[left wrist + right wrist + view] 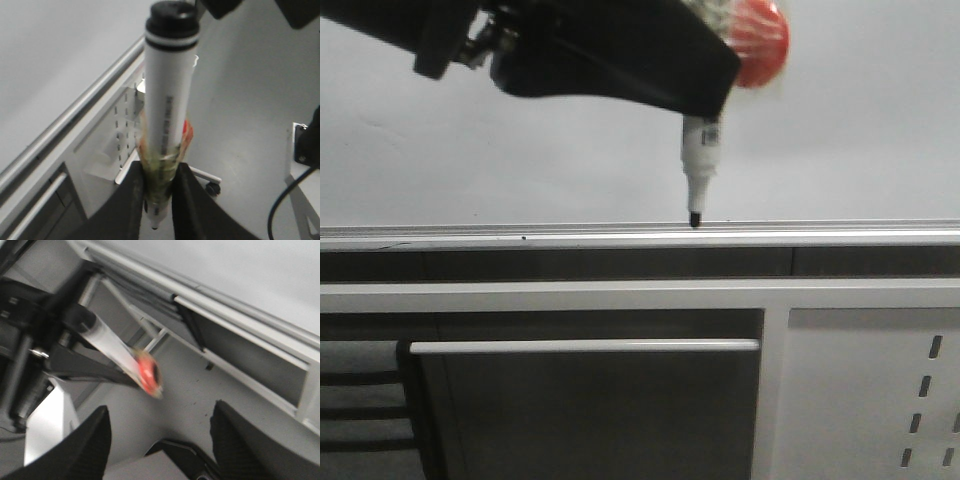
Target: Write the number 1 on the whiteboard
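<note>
My left gripper (705, 95) comes in from the top left, shut on a white marker (700, 150) with a red disc taped to it. The marker points down, its black tip (696, 218) at the whiteboard's (520, 150) lower edge, just above the silver strip (620, 238). I cannot tell whether it touches. No number 1 stroke shows on the board. In the left wrist view the black fingers (132, 200) clamp the marker (167, 100). My right gripper (160, 412) is open and empty, away from the board, looking at the marker (110, 347).
Below the whiteboard's edge is a frame with a silver bar (585, 346) and a white perforated metal panel (880, 400). The grey floor (250, 100) and a castor (212, 187) show beneath. A black cable (285, 200) hangs near the left arm.
</note>
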Controlling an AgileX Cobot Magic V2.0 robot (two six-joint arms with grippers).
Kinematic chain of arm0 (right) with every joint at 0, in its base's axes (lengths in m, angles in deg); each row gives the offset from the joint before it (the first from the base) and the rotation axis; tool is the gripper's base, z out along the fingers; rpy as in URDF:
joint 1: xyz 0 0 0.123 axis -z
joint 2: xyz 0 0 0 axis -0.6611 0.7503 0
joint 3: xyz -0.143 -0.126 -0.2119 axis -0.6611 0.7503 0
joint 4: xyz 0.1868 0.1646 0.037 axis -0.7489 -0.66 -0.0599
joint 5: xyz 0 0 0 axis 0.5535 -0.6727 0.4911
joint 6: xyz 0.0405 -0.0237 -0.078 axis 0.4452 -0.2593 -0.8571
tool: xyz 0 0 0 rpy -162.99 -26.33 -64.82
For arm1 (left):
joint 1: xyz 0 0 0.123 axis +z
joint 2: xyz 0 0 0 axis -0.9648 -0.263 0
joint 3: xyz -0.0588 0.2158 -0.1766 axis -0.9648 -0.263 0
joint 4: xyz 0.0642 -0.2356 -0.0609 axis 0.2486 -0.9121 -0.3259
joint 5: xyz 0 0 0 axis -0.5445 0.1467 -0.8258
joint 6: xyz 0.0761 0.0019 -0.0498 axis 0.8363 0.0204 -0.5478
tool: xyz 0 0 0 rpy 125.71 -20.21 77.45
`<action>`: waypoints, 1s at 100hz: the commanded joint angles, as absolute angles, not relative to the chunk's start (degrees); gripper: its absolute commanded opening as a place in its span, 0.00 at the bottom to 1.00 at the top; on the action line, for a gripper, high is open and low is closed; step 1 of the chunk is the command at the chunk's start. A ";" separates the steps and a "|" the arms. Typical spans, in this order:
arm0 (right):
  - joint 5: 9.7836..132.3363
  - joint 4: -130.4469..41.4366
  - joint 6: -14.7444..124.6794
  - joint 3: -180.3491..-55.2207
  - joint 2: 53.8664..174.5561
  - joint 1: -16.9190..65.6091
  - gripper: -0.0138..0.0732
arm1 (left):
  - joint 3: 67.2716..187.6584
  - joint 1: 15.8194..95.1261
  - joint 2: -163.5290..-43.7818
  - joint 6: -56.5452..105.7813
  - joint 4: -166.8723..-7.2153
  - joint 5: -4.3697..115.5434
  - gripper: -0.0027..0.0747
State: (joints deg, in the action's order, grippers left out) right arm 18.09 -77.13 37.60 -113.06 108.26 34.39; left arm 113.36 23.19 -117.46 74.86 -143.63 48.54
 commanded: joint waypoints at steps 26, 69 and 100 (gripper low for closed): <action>14.30 -78.26 36.33 -124.86 117.69 26.96 0.60 | 114.96 21.34 -119.29 74.89 -144.71 43.61 0.01; 11.03 -77.98 36.33 -126.81 124.10 25.03 0.60 | 115.05 21.34 -119.55 75.85 -144.91 43.81 0.01; 9.72 -77.98 36.33 -126.81 125.01 25.03 0.60 | 115.18 21.34 -119.55 75.95 -145.21 45.34 0.01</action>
State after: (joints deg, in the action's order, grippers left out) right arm 12.92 -75.57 36.94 -124.83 125.94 24.94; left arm 113.27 21.76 -120.68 75.86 -143.14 45.39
